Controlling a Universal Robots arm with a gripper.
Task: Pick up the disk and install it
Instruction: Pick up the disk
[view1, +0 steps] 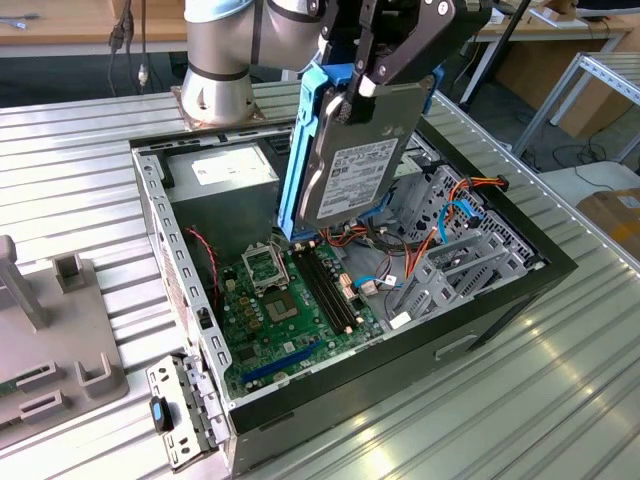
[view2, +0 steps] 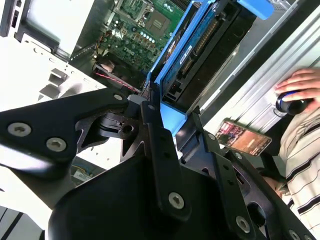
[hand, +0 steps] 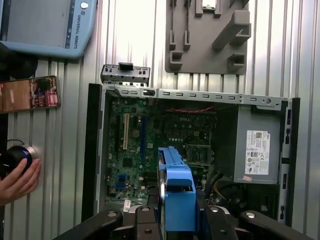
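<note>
The disk (view1: 358, 160), a grey metal drive with a white label in a bright blue carrier frame, hangs on edge and tilted above the open computer case (view1: 480, 312). My gripper (view1: 348, 88) is shut on its upper end, black fingers (view1: 400, 60) clamping the carrier. Its lower end sits over the motherboard (view1: 290, 320), clear of the board. In both wrist views the blue carrier (hand: 177, 195) juts out from between the fingers (view2: 155, 135), with the drive's edge and connector (view2: 200, 50) pointing toward the case interior.
A grey power-supply box (view1: 230, 178) fills the case's back corner; a grey drive cage (view1: 450, 262) and orange and blue cables lie at the exterior view's right. A grey fixture (view1: 60, 330) and a loose bracket (view1: 180, 412) lie outside. A person's hand (hand: 17, 180), a phone (hand: 27, 93) and a pendant (hand: 50, 25) are nearby.
</note>
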